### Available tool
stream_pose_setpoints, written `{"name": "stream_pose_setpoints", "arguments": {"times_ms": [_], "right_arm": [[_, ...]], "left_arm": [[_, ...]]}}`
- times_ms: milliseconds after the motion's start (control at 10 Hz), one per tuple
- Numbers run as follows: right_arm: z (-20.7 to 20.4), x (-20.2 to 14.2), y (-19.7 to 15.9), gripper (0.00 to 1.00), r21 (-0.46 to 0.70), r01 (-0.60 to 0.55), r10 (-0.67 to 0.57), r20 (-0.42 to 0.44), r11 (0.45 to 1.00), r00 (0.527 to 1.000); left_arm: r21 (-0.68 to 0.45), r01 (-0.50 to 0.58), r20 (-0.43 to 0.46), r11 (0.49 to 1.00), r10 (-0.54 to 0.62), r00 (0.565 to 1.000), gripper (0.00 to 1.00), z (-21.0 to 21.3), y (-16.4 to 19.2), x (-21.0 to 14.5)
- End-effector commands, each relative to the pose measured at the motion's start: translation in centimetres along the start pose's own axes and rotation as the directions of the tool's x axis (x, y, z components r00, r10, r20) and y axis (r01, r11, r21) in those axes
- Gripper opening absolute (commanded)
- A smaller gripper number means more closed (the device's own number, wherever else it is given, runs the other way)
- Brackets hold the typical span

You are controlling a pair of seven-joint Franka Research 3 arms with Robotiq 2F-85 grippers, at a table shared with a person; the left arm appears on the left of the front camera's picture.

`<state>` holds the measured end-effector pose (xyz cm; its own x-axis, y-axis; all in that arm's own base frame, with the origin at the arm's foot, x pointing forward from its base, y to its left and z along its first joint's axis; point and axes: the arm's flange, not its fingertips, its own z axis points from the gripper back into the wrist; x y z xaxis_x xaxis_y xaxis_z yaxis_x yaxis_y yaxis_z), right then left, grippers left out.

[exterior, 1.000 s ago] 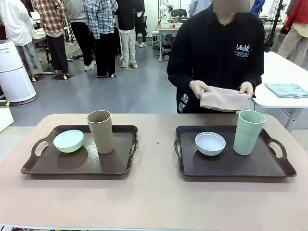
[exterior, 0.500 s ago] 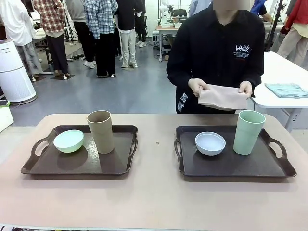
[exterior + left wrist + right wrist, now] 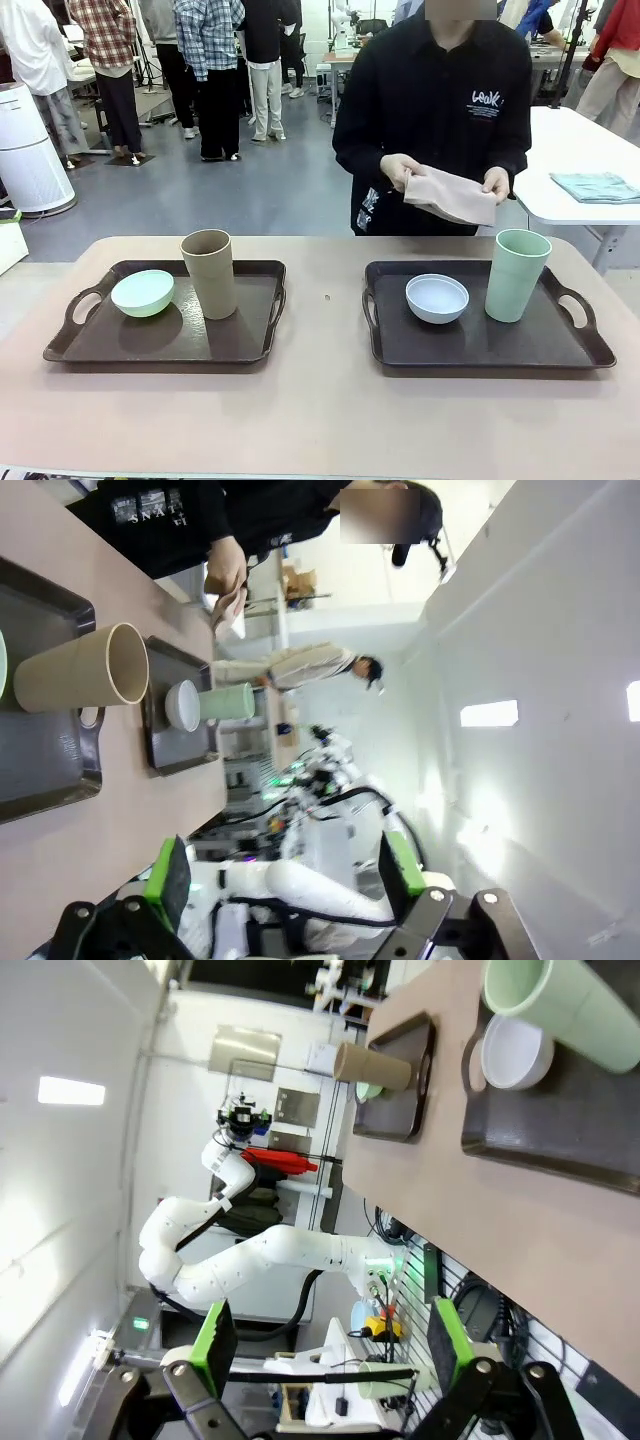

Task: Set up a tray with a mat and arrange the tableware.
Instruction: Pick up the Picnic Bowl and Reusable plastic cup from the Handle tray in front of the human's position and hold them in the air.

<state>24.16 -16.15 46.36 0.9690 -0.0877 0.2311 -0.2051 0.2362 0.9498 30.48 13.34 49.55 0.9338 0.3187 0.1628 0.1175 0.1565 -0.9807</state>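
Two dark brown trays lie on the tan table. The left tray holds a mint green bowl and a tan brown cup. On the right tray stand a pale bluish white bowl and a pale green cup. Across the table a person holds a folded pinkish-beige mat in both hands, above the table. My left gripper is open and off the table, far from the tan cup. My right gripper is open too, higher than the tabletop, away from the green cup.
A strip of bare tabletop separates the trays. A white side table at the back right carries a folded teal cloth. Several people stand far behind. A white cylinder-shaped appliance stands at the left.
The person has shifted a little to the left and raised and tilted the mat. Trays, bowls and cups have not moved.
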Motion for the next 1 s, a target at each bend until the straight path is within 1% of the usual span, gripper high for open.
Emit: {"name": "stream_pose_setpoints", "arguments": {"times_ms": [0,100,200,300,400,500,700,800,900], "right_arm": [[1.1,2.0,3.2,1.0,0.17,-0.256,0.286,-0.183,0.952,0.941],[0.6,2.7,4.2,1.0,0.316,-0.354,0.459,-0.376,0.88,0.805],[0.4,3.5,4.0,1.0,0.43,-0.368,0.548,-0.445,0.824,0.708],[0.4,4.3,3.3,1.0,0.502,-0.384,0.612,-0.445,0.775,0.654],[0.1,4.9,2.1,1.0,0.482,-0.38,0.593,-0.44,0.79,0.674],[-2.3,3.0,5.6,1.0,0.258,-0.349,0.424,-0.351,0.901,0.835],[-2.3,3.0,5.6,1.0,0.258,-0.349,0.424,-0.351,0.901,0.835],[-3.5,4.0,3.7,1.0,0.326,-0.378,0.489,-0.403,0.866,0.774],[-3.1,5.5,3.3,1.0,0.075,-0.493,0.496,-0.232,0.867,0.837]], "left_arm": [[0.283,0.347,-0.192,0.894,-0.302,0.934,1.0,-2.8,-7.2,-2.8],[0.408,0.453,-0.315,0.793,-0.343,0.885,1.0,-6.1,-10.1,-3.8],[0.508,0.518,-0.375,0.689,-0.364,0.852,1.0,-9.3,-11.7,-4.0],[0.56,0.564,-0.45,0.606,-0.349,0.822,1.0,-12.8,-12.7,-4.0],[0.613,0.58,-0.456,0.537,-0.359,0.814,1.0,-16.4,-12.9,-3.9],[0.406,0.435,-0.332,0.804,-0.313,0.89,1.0,-10.4,-13.3,-5.4],[0.406,0.435,-0.332,0.804,-0.313,0.89,1.0,-10.4,-13.3,-5.4],[0.463,0.503,-0.384,0.73,-0.346,0.856,1.0,-13.8,-14.1,-5.7],[0.5,0.544,-0.385,0.673,-0.39,0.836,1.0,-13.3,-14.5,-5.8]]}}
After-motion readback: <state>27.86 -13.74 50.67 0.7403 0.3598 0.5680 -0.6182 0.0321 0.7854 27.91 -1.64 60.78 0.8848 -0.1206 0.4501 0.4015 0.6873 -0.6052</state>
